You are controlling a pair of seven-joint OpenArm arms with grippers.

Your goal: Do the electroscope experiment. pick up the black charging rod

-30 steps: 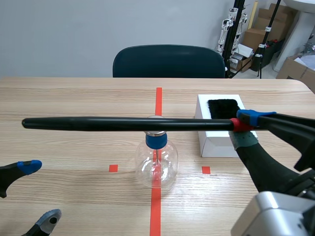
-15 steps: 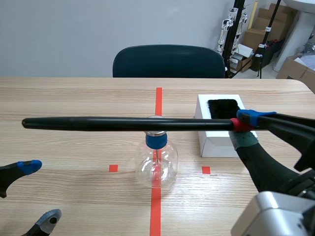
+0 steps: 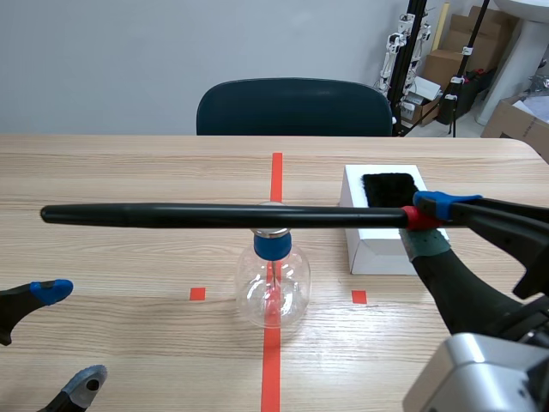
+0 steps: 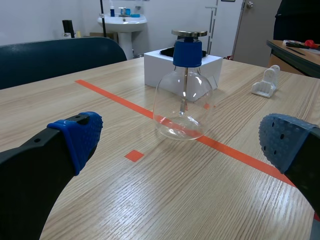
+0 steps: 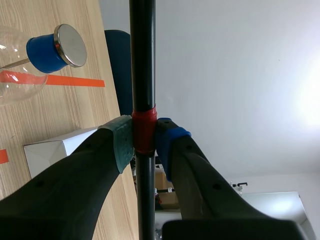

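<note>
While clamped in the right gripper (image 3: pixel 422 221), the black rod (image 3: pixel 223 216) hangs level, crosswise over the table.
Its free tip points to the robot's left, above the glass flask (image 3: pixel 273 287); the fingers pinch its red band (image 5: pixel 144 131). The left gripper (image 3: pixel 69 336) rests low, fingers wide apart.

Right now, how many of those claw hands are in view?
2. The left gripper, open, sits low before the glass flask; the right gripper is shut on the black rod above it. None seems hidden.

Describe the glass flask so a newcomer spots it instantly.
On the wooden table, follow the orange-red centre line. The flask stands on it, near the white box. Only it is clear round glass, with a blue cap and metal disc.
</note>
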